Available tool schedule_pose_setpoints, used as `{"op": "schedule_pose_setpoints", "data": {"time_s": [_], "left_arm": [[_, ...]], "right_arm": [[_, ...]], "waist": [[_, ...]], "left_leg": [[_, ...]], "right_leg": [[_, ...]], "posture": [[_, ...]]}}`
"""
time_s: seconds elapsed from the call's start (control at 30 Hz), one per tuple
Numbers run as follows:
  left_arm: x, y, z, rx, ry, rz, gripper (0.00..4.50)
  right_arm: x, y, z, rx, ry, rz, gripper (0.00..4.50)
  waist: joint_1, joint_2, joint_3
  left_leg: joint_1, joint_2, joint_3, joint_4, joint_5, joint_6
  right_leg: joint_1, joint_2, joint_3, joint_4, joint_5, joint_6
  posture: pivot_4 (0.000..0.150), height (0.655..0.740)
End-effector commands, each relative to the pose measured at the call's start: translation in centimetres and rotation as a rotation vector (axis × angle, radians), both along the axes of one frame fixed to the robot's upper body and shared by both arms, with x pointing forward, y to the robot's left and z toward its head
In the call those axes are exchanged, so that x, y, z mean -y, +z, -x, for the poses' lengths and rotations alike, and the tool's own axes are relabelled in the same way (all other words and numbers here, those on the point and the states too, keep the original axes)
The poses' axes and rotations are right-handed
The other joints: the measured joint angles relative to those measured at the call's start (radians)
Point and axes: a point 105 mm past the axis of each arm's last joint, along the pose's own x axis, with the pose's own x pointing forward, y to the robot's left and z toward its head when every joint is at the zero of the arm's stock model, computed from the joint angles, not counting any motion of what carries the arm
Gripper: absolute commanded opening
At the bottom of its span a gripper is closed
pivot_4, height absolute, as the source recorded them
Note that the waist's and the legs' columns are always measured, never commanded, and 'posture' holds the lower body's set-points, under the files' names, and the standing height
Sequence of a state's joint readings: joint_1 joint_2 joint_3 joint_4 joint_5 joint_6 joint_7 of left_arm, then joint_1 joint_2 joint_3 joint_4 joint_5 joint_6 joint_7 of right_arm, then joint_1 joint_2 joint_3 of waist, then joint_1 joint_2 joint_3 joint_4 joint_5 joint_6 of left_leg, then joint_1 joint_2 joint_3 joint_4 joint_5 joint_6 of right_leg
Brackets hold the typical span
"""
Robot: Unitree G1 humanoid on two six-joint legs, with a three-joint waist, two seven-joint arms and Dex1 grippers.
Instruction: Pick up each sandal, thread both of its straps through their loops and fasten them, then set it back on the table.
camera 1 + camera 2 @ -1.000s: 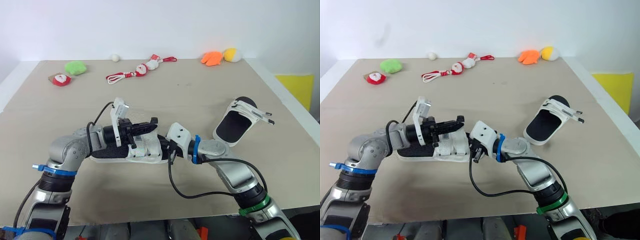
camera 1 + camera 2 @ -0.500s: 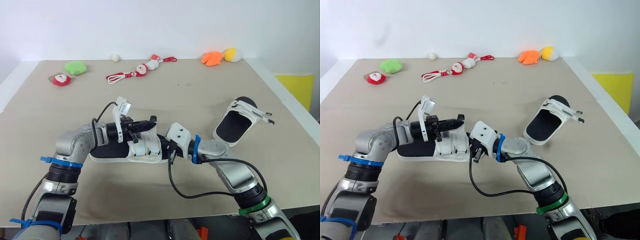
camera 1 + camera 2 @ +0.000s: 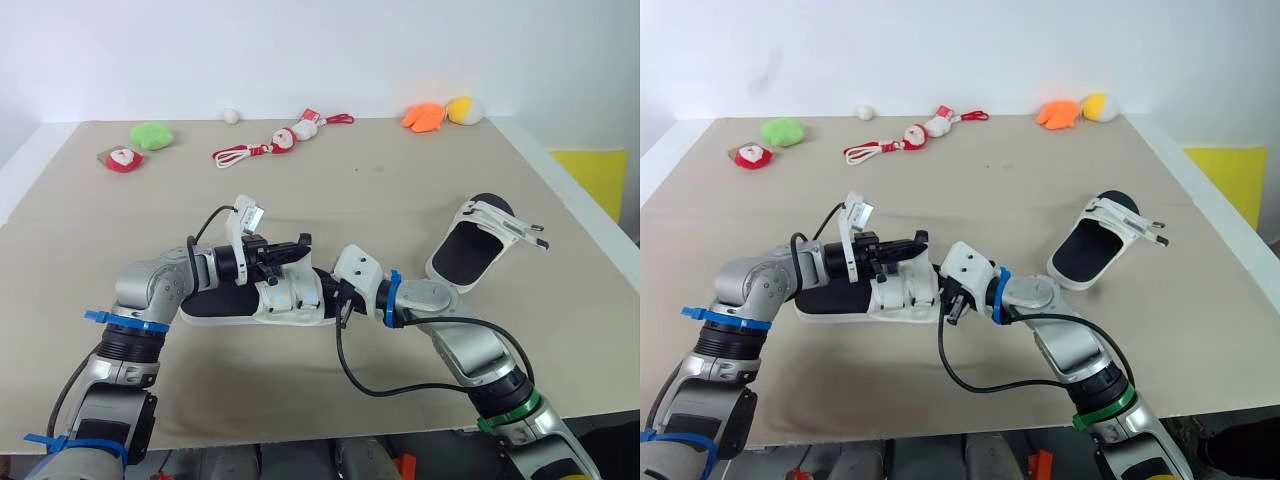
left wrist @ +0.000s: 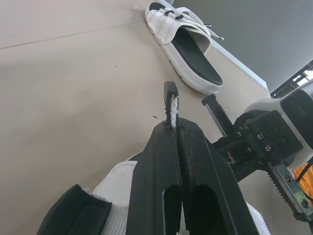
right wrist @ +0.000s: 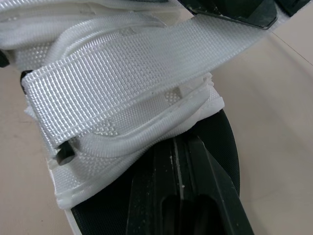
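Since a second ago my left elbow has tucked in toward the middle, while the left gripper [image 3: 300,245] stays above the near sandal [image 3: 225,302]. That sandal lies on the table [image 3: 400,170], near me and a little left of centre. The left fingers are pressed together on the end of a white strap [image 5: 127,63], with a sliver of webbing showing between the tips. The right gripper [image 3: 333,297] is at the sandal's right end. Its fingers [image 5: 195,186] are closed against each other over the black footbed, just beneath the straps. The second sandal [image 3: 470,250] lies well apart to the right.
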State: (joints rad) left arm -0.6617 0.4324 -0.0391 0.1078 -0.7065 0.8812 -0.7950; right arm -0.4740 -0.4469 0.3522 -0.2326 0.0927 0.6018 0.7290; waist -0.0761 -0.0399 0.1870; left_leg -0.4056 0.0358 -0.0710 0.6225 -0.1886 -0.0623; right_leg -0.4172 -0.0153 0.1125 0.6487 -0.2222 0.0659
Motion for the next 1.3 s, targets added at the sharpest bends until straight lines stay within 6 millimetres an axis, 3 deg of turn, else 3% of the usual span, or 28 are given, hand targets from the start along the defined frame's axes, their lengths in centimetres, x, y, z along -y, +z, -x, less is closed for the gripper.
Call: {"op": "schedule_pose_setpoints", "data": {"time_s": [0.03,0.5,1.3], "left_arm": [[-0.9,1.0,-0.4,0.037,0.040,-0.003,0.06],[-1.8,-0.7,-1.4,0.026,0.118,-0.088,0.06],[-3.0,-3.0,-1.0,0.042,0.124,-0.246,0.06]], "right_arm": [[0.7,-1.2,-0.2,-0.032,-0.031,0.034,0.00],[0.6,-1.1,-0.3,-0.029,-0.032,0.032,0.00],[0.6,-0.9,-0.6,-0.020,-0.028,0.028,0.00]], "waist": [[0.000,0.000,0.000],[0.000,0.000,0.000],[-0.002,0.000,0.000]], "left_leg": [[0.000,0.000,0.000,0.000,0.000,0.000],[0.000,0.000,0.000,0.000,0.000,0.000],[0.001,0.000,0.000,0.000,0.002,0.002]], "right_leg": [[0.000,0.000,0.000,0.000,0.000,0.000],[0.000,0.000,0.000,0.000,0.000,0.000],[0.000,0.000,0.000,0.000,0.001,-0.001]], "posture": [[0.150,0.7400],[0.150,0.7400],[0.150,0.7400]]}}
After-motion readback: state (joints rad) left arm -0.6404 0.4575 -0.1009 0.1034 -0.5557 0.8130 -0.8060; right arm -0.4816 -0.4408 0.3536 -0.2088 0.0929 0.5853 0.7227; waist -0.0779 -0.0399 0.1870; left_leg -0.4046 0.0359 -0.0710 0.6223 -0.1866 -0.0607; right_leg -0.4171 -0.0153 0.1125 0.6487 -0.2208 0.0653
